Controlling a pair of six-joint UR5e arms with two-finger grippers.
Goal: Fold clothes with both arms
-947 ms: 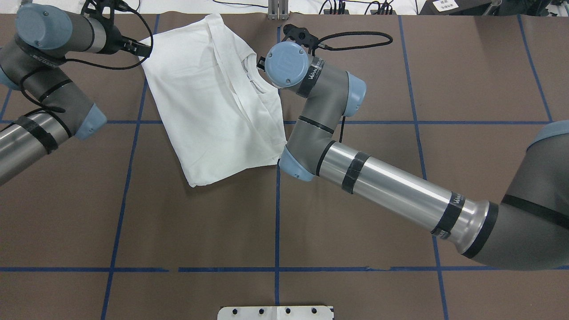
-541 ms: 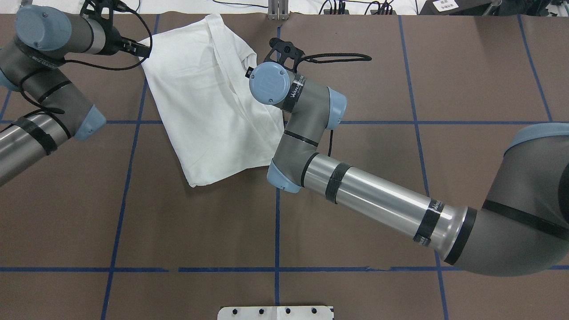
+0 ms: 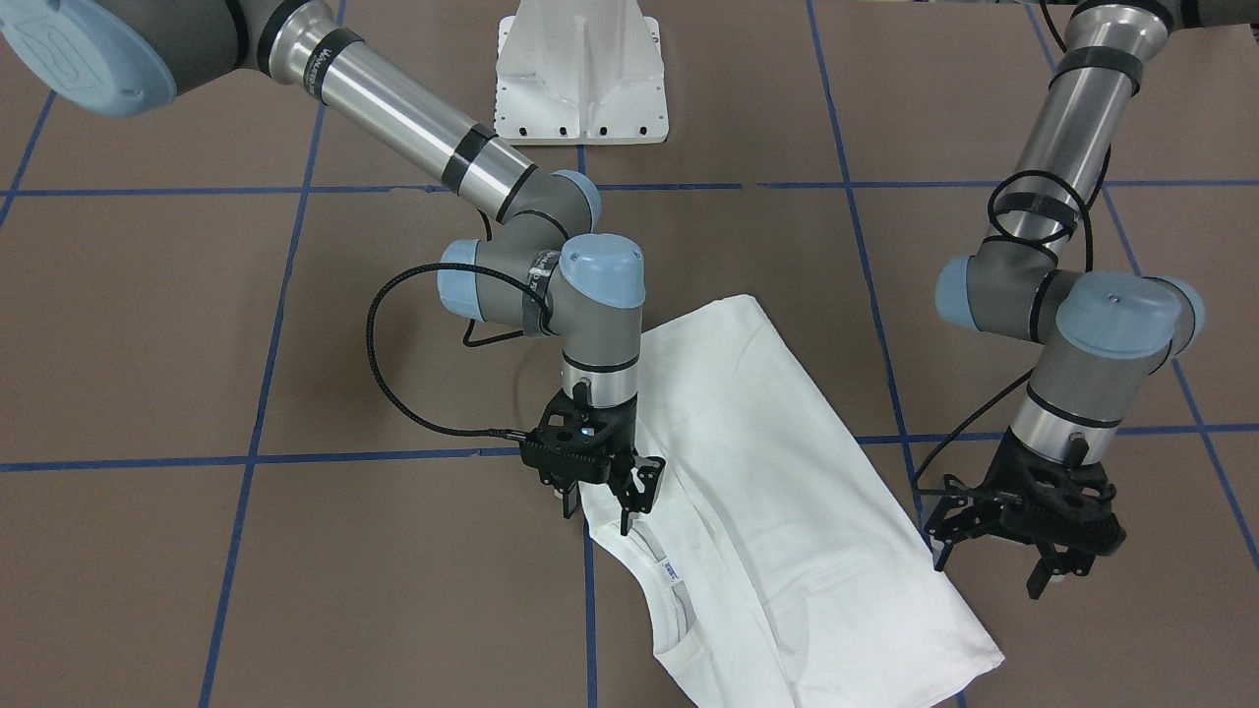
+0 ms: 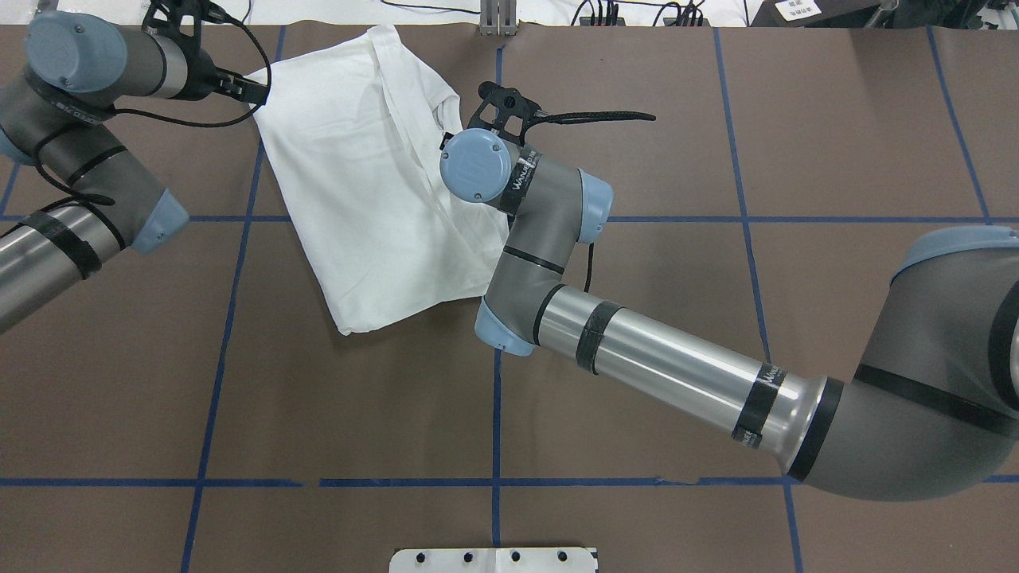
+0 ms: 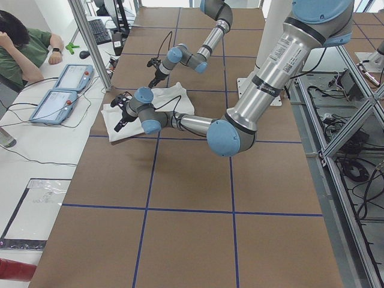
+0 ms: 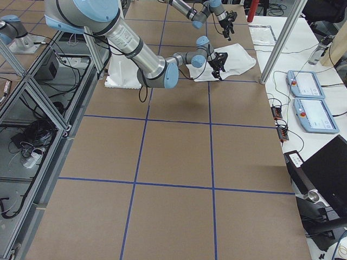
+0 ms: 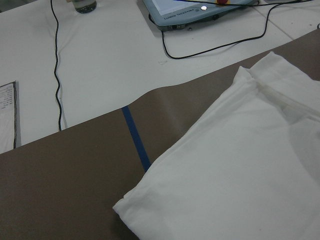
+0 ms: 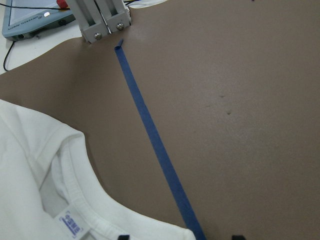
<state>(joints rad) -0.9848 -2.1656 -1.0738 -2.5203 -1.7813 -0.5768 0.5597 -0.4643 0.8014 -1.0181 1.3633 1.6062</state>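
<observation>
The white shirt (image 4: pixel 366 175) lies folded at the table's far side, left of the centre line; it also shows in the front view (image 3: pixel 787 472). Its ribbed collar with a small label (image 8: pixel 70 223) faces the right arm. My right gripper (image 3: pixel 598 513) is open and hangs low over the shirt's shoulder edge beside the collar; in the right wrist view its two fingertips (image 8: pixel 123 236) stand wide apart. My left gripper (image 3: pixel 989 575) is open and empty, just beside the shirt's opposite long edge (image 7: pixel 150 200), apart from it.
The white pedestal base (image 3: pixel 580 79) stands at the robot's side of the table. A metal post (image 8: pixel 100 20) is clamped at the far edge. Teach pendants (image 5: pixel 60 90) and cables lie on the white bench beyond, where a person (image 5: pixel 18 42) sits.
My right arm has swung left and back toward the robot, bringing its wrist over the shirt's collar edge. The left arm and the shirt have hardly moved.
</observation>
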